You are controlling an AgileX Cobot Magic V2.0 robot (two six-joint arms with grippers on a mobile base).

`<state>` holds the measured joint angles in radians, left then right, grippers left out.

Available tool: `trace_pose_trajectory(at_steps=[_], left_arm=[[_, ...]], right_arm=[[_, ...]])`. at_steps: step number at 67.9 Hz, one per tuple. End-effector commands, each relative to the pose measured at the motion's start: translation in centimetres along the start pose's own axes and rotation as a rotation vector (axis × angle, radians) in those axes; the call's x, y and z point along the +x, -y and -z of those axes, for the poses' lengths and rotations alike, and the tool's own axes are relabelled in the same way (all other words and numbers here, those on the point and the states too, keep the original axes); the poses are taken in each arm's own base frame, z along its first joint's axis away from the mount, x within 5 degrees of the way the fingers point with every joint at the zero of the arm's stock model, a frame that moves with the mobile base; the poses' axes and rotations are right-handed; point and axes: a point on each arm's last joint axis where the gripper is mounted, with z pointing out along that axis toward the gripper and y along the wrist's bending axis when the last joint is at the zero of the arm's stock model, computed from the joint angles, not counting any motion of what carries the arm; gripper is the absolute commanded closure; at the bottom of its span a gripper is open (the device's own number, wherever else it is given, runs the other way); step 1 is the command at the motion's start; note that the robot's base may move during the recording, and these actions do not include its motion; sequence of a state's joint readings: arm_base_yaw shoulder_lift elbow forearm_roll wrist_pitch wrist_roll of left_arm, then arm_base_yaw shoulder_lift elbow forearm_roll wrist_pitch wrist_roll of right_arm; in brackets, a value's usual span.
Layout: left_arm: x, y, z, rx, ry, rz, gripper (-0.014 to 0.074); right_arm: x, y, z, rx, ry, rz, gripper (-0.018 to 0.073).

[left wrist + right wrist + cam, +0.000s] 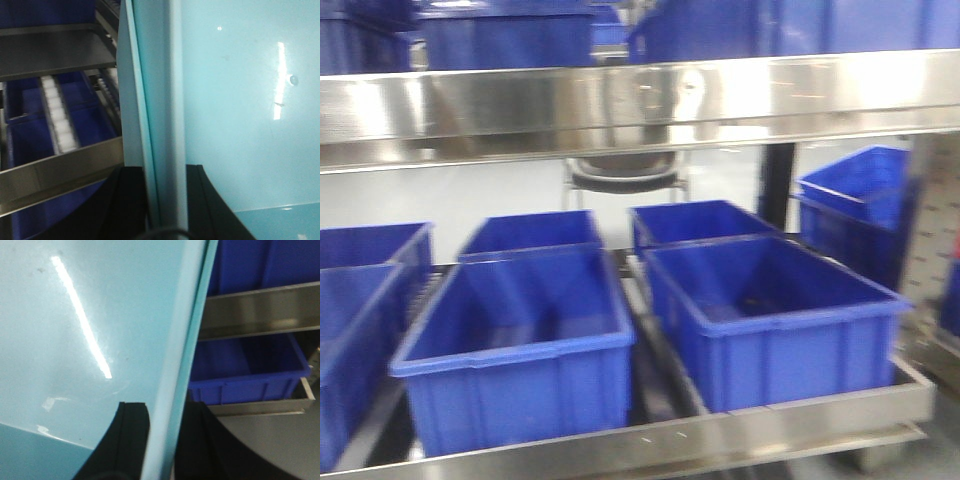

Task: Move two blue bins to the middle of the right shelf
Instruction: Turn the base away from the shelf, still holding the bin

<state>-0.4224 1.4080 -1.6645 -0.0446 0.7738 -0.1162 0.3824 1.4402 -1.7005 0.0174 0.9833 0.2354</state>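
Note:
A pale blue bin fills both wrist views; its glossy inside [240,125] and upright wall [160,100] show in the left one. My left gripper [164,172] is shut on that wall, one black finger on each side. In the right wrist view my right gripper [165,410] is shut the same way on the bin's opposite wall [185,340]. The front view shows neither this bin nor the grippers. There, dark blue bins [520,340] [770,320] stand open-topped on a steel shelf [720,425].
More dark blue bins sit behind [695,220] and to the left [360,300]. A stack of bins [860,190] stands at the right. A steel upper shelf [620,100] carries further bins. Roller tracks [60,120] run between bins. A chair [625,172] is behind.

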Motion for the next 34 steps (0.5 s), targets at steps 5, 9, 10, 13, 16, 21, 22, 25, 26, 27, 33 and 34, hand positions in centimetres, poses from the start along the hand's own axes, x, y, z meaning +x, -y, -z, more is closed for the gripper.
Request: trace_pose_trajectory(at_steps=[5,9,10,13,16,21,22,25,26,27,33,34], left_arm=[[-1.88,0.47,1.72,0.031,0.159,-0.005,0.0707],[-1.88,0.47,1.72,0.031,0.159,-0.005,0.0707],[-1.88,0.47,1.72,0.031,0.159,-0.005,0.0707],[-1.88,0.47,1.72,0.031,0.159,-0.005,0.0707],[-1.88,0.47,1.72,0.031,0.159,-0.005,0.0707],[-1.88,0.47,1.72,0.031,0.159,-0.005,0.0707],[-1.88,0.47,1.72,0.031,0.159,-0.005,0.0707],[-1.88,0.47,1.72,0.031,0.159,-0.005,0.0707],[-1.88,0.47,1.72,0.031,0.159,-0.005,0.0707],[-1.88,0.47,1.72,0.031,0.159,-0.005,0.0707],[-1.88,0.47,1.72,0.031,0.159,-0.005,0.0707],[-1.88,0.47,1.72,0.031,0.159,-0.005,0.0707]], right_arm=[[-0.92,-0.01,1.15,-0.004,0.090,0.023,0.0712],[-0.92,-0.01,1.15,-0.004,0.090,0.023,0.0712],[-0.92,-0.01,1.15,-0.004,0.090,0.023,0.0712],[-0.92,-0.01,1.15,-0.004,0.090,0.023,0.0712],[-0.92,-0.01,1.15,-0.004,0.090,0.023,0.0712],[-0.92,-0.01,1.15,-0.004,0.090,0.023,0.0712],[-0.92,-0.01,1.15,-0.004,0.090,0.023,0.0712],[-0.92,-0.01,1.15,-0.004,0.090,0.023,0.0712],[-0.92,-0.01,1.15,-0.004,0.090,0.023,0.0712],[-0.92,-0.01,1.15,-0.004,0.090,0.023,0.0712],[-0.92,-0.01,1.15,-0.004,0.090,0.023,0.0712],[-0.92,-0.01,1.15,-0.004,0.090,0.023,0.0712]])
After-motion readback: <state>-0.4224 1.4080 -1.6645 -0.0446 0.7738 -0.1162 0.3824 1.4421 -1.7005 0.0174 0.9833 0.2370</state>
